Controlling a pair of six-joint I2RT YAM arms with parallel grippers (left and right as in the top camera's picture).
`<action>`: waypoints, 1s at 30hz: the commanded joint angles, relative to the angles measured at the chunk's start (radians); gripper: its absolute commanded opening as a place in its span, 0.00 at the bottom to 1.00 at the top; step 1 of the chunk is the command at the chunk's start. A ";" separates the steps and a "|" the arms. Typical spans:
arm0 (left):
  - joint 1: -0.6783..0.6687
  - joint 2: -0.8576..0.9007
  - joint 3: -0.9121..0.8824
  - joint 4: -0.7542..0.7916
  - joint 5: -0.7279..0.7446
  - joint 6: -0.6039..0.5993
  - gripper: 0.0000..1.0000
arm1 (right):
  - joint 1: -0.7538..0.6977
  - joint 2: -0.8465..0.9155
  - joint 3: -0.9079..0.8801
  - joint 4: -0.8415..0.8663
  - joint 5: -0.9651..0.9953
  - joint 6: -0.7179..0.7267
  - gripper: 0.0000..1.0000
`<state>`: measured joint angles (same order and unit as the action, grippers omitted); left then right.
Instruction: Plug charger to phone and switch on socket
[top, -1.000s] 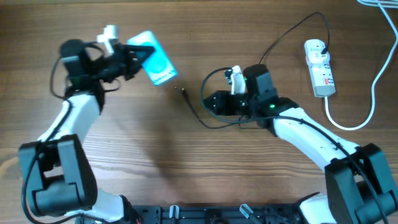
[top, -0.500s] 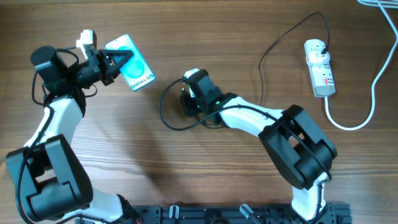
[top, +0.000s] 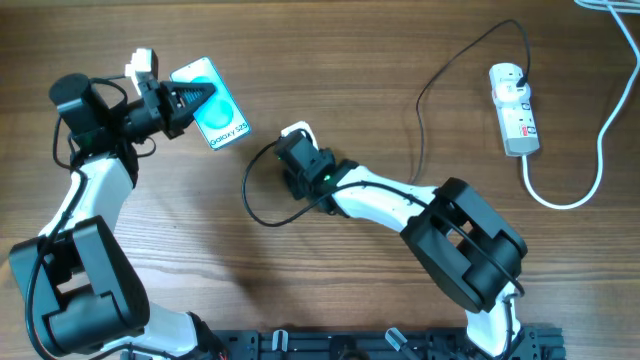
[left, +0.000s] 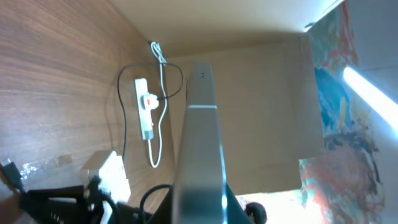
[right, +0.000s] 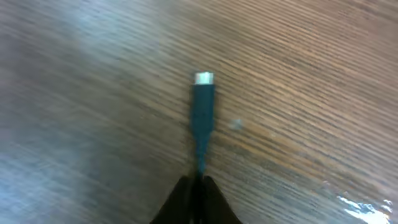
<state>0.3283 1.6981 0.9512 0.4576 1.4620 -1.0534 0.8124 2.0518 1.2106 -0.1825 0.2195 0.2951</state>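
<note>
right hand (right: 198, 184) tight on charger (right: 203, 106), left hand (top: 192, 100) on phone (top: 224, 124)

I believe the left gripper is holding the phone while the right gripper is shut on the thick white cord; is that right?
Not quite: the right gripper is shut on the thin black charger, just behind its plug tip, as the right wrist view shows. The left gripper does hold the phone.

Open tabletop (top: 330, 70) between phone (top: 215, 118) and charger (top: 246, 188), right arm (top: 380, 200) crossing centre, socket (top: 513, 108) far right
</note>
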 joint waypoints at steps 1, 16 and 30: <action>0.001 -0.002 0.012 0.006 0.076 -0.002 0.04 | -0.060 0.039 0.025 -0.120 0.049 0.160 0.05; -0.101 -0.002 0.012 0.003 0.002 0.028 0.04 | -0.299 0.032 0.100 -0.500 -0.124 0.199 0.47; -0.117 -0.002 0.012 -0.002 -0.008 0.027 0.04 | -0.327 0.098 0.096 -0.409 -0.183 0.202 0.25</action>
<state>0.2157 1.6981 0.9512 0.4534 1.4513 -1.0492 0.5045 2.0548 1.3384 -0.5777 0.1127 0.4786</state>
